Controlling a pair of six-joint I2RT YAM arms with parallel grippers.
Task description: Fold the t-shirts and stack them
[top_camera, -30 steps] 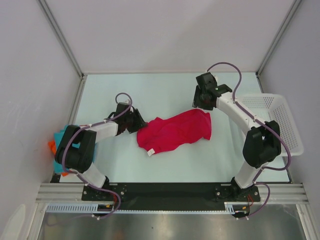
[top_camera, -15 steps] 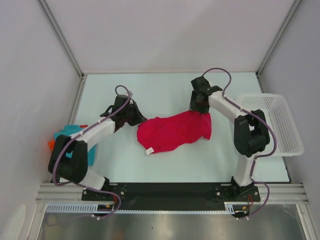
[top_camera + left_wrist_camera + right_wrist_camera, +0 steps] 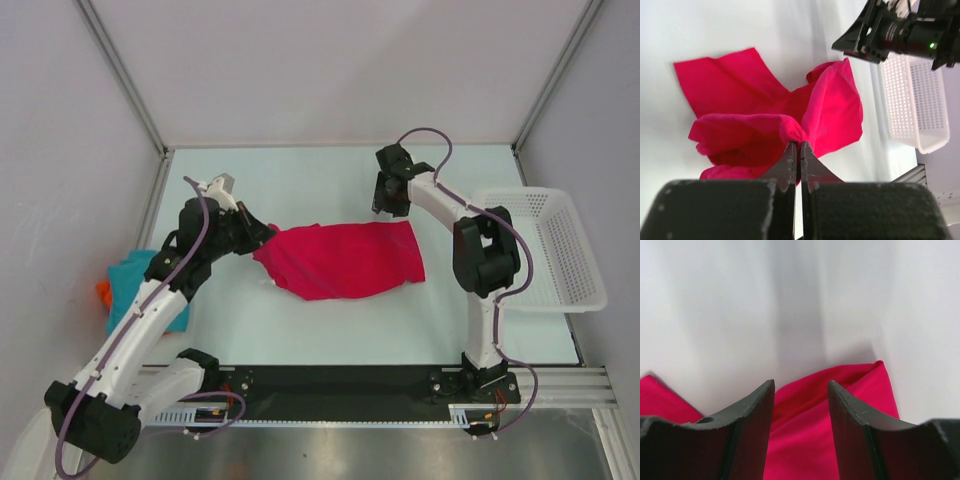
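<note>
The crimson-pink t-shirt (image 3: pixel 345 262) lies crumpled in the middle of the table. My left gripper (image 3: pixel 262 236) is shut on a bunch of its left edge, and the cloth puckers at the tips (image 3: pixel 799 144) with the rest of the shirt (image 3: pixel 832 107) spread beyond. My right gripper (image 3: pixel 389 206) hovers open just past the shirt's far right corner. In the right wrist view its fingers (image 3: pixel 801 386) frame the far edge of the shirt (image 3: pixel 867 387), left of that corner, with nothing pinched. A teal-blue t-shirt (image 3: pixel 130 272) and an orange one (image 3: pixel 102 291) lie at the table's left edge, partly behind my left arm.
A white mesh basket (image 3: pixel 560 250) stands at the table's right edge and shows in the left wrist view too (image 3: pixel 912 95). Grey walls and metal posts close in the back and sides.
My left gripper has shut on the shirt's left edge and drawn it left and up, stretching the cloth. My right gripper has shifted slightly to the shirt's far corner, still open.
</note>
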